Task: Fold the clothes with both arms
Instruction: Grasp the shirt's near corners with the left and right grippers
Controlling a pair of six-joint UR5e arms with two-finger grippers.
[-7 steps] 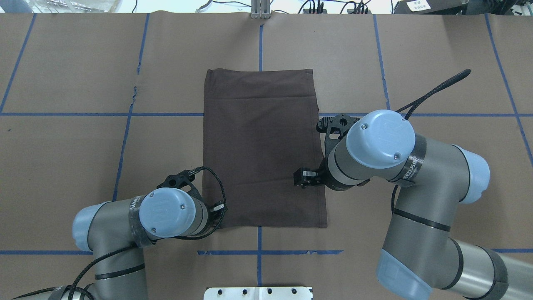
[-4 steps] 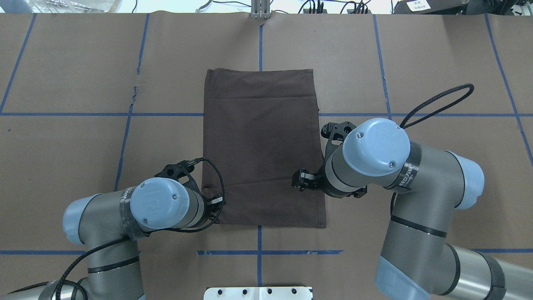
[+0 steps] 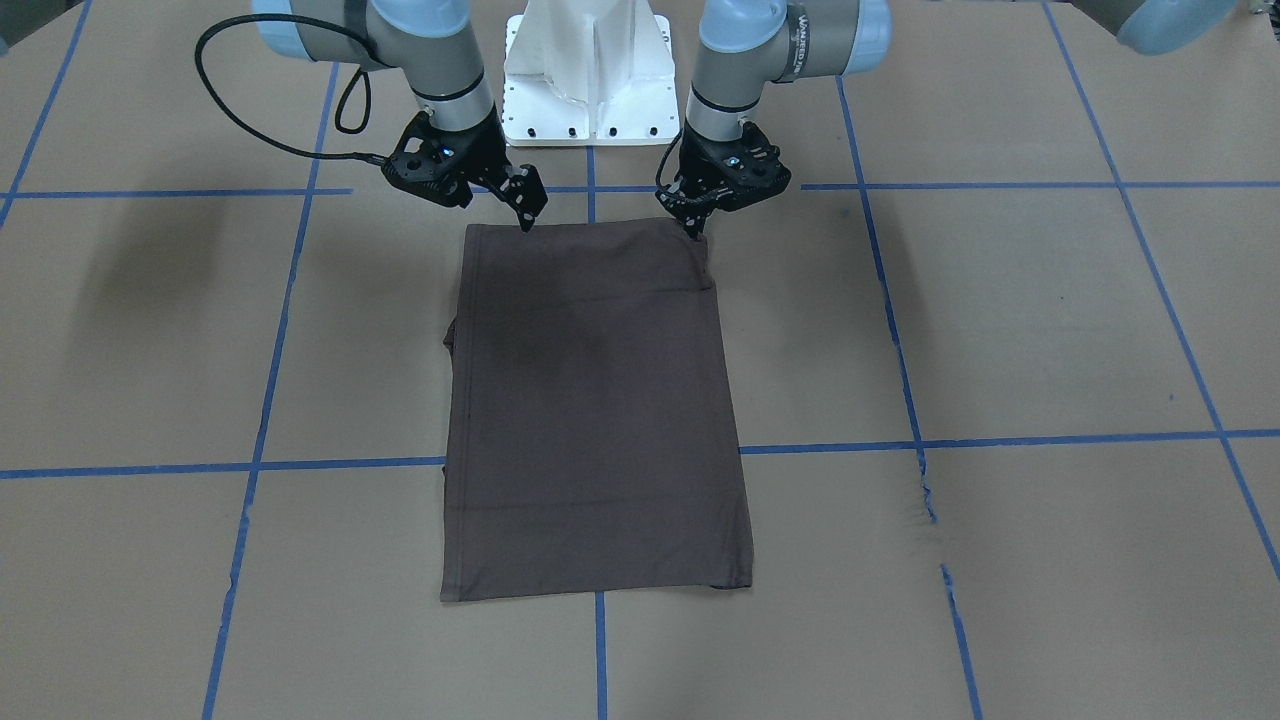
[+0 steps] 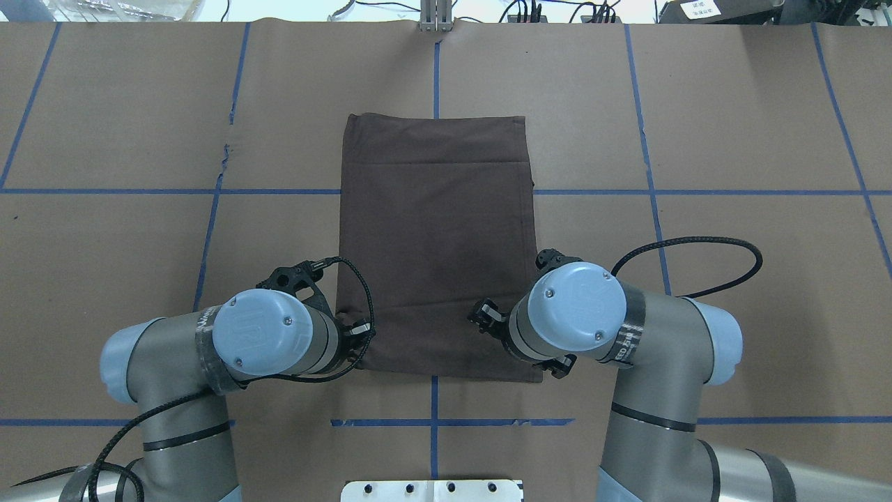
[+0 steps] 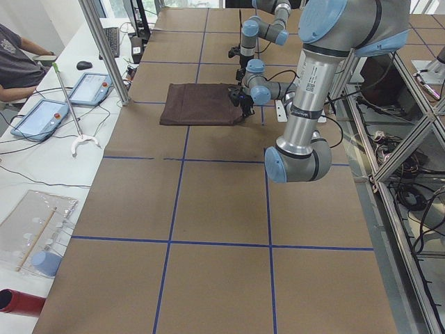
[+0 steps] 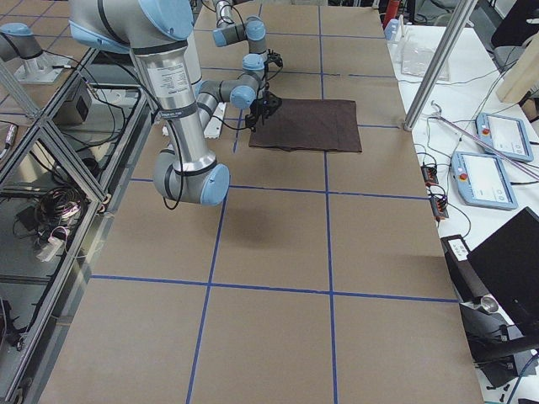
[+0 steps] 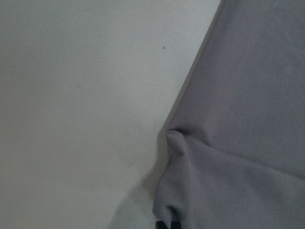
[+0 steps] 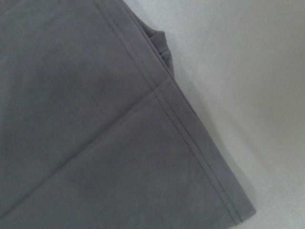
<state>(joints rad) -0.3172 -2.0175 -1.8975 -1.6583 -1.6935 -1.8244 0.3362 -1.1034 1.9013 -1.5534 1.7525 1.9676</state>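
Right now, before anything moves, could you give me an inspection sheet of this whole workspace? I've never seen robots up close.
Surface: table covered in brown paper with a blue tape grid; small tear.
Job's things: T-shirt folded into a flat rectangle, mid-table.
Clutter: nothing seen.
Grippers: left gripper looks shut on the shirt's puckered near corner; right gripper at the shirt's near edge, state unclear.
Cables: black cable loops beside the right arm; second cable curls at the left gripper.
Surroundings: white pedestal; seated person and tablets off to the side.
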